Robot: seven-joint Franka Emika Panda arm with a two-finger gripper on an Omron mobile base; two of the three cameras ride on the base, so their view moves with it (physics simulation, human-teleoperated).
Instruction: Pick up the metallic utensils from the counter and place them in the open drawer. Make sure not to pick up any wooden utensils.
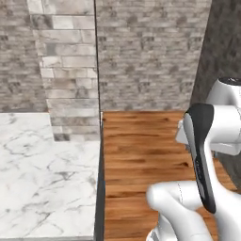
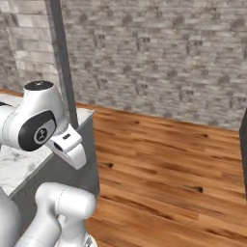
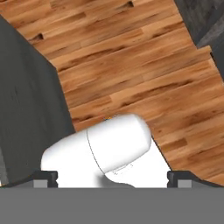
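A white marble counter (image 1: 42, 179) with grey veining fills the lower left of the left base view, and the stretch in view is bare. Its corner (image 2: 14, 164) sits behind my arm in the right base view. The metallic utensils, the wooden utensils and the drawer are out of view. My gripper (image 3: 113, 179) points down over the wooden floor beside the counter's end. Its two dark fingertips (image 3: 46, 178) stand far apart at the bottom of the hand view, open with nothing between them.
The counter's dark grey end panel (image 2: 58, 169) drops to a wooden plank floor (image 1: 141, 150) to its right. A grey brick wall (image 1: 146, 52) closes the back. A dark panel (image 1: 221, 47) stands at the far right.
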